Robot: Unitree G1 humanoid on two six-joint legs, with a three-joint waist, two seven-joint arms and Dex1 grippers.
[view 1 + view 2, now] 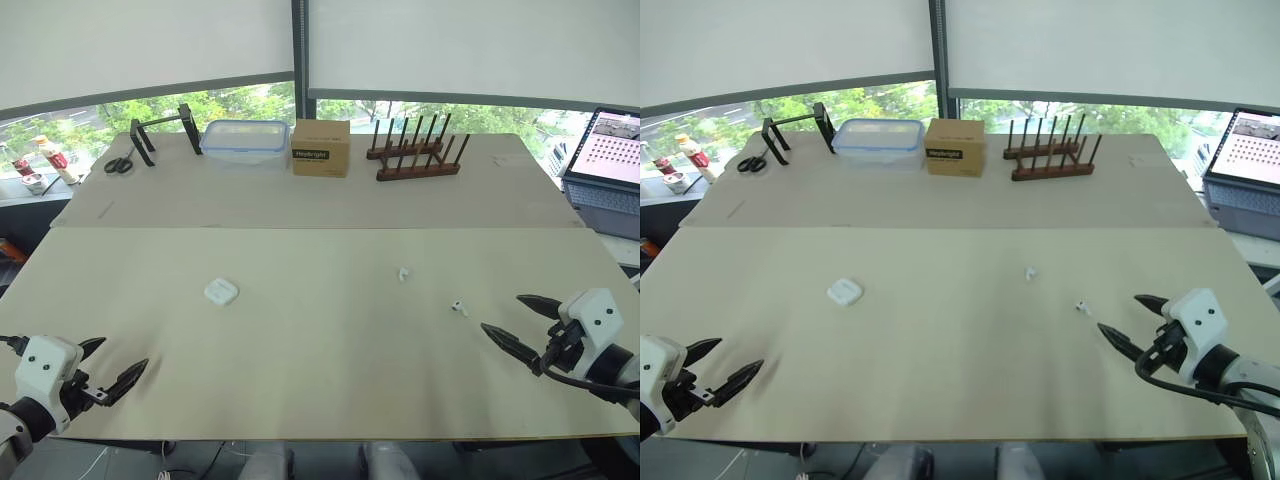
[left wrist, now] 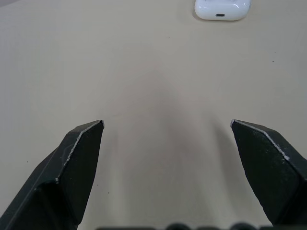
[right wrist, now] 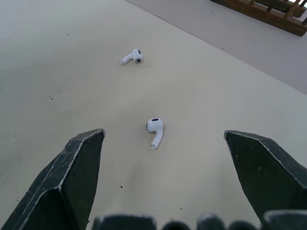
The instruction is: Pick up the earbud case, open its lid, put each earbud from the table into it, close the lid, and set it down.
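Earbud case point(image 1: 221, 291), lid shut, lies flat on the table point(image 1: 330, 390), left of centre and well ahead of my left gripper point(image 1: 125, 352). Step in hand, as I judge it, is the reach. I should advance low, straddle the case's rounded sides squarely, and close gently so it cannot skid. The near earbud point(image 1: 459, 308) and far earbud point(image 1: 404, 272) lie right, by my right gripper point(image 1: 501, 312). Both grippers are spread wide and hold nothing.
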